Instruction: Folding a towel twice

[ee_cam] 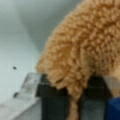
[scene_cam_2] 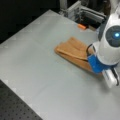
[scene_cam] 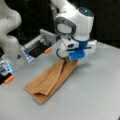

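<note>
From where I stand, the arm's white and blue head hides the gripper's fingertips in one front view, and it covers one end of the towel (scene_cam_2: 72,51) too. In the wrist view the terry pile fills most of the picture and runs off its top and right edges, with the gripper (ee_cam: 73,100) cut off at the bottom.

Counted items on a grey metal table

One tan-orange terry cloth towel (scene_cam: 51,80), one white-and-blue gripper (scene_cam: 67,59), two small orange tabs (scene_cam: 48,50) (scene_cam: 9,79).

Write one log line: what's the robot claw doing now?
claw: shut on towel | towel: folded lengthwise, one end pinched | table: towel lying on it
</note>
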Controlling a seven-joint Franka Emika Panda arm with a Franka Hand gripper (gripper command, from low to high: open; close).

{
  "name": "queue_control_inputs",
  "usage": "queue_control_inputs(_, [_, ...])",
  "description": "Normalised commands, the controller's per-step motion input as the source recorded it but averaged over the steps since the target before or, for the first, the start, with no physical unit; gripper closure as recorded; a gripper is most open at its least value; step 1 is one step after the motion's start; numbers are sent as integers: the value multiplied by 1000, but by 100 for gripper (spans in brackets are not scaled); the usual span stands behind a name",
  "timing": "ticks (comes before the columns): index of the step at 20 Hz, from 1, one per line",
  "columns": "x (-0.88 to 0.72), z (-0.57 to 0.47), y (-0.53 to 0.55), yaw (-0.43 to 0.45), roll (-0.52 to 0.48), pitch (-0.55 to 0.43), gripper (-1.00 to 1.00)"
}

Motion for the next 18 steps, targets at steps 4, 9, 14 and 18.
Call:
queue_control_inputs(4, [48, 200, -232, 257, 4, 237, 100])
queue_control_inputs(9, [42, 363, -529, 314, 45, 265, 100])
queue_control_inputs(14, [32, 442, -727, 303, 30, 252, 100])
queue_control_inputs(18, [66, 266, -529, 299, -36, 216, 100])
